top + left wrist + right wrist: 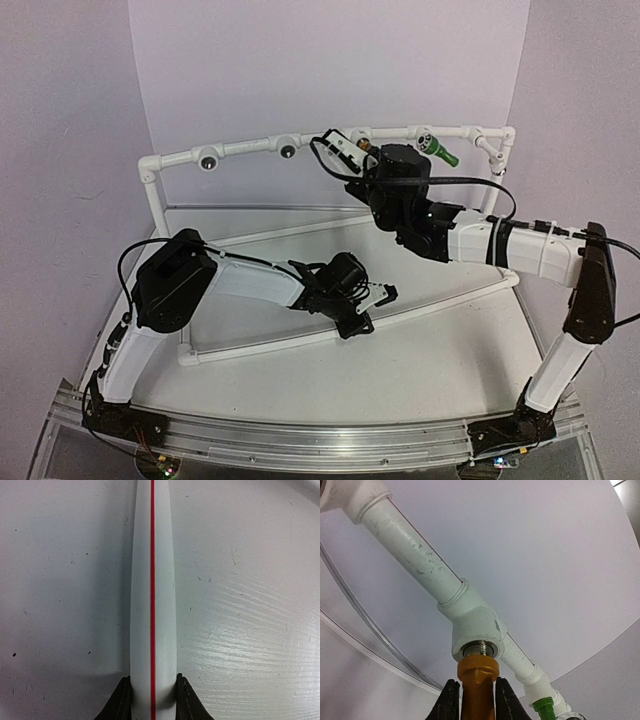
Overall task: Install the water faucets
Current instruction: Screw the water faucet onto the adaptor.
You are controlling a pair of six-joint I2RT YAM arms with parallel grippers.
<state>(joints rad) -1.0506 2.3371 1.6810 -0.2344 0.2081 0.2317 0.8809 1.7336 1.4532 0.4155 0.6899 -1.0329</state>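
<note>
Near edge: both arm bases sit at the bottom of the overhead view, the left arm base (120,415) and the right arm base (510,432), with the pale table (430,350) beyond them.
Pipe frame: a white pipe frame (150,195) stands on the table, its top rail running across the far side.
Left hand: my left hand (368,305) is low over the table. Its fingers (120,700) press both sides of the near rail (153,580), a white pipe with a red line. I judge it is bracing the frame.
Right hand: my right hand (476,695) is raised to the top rail and closed around the yellow-orange faucet (478,672).
Yellow-orange faucet: its threaded end is in the mouth of a tee fitting (475,625). A few threads show below the rim, so I judge it started but not fully home.
Green faucet: the green faucet (440,152) sits in the next fitting to the right and looks installed.
Open sockets: one dark socket (208,160) and another (287,151), on the left of the top rail, hold nothing.
Progress: one faucet seems done and the second is partly in. What is left is turning it tight and letting go.
</note>
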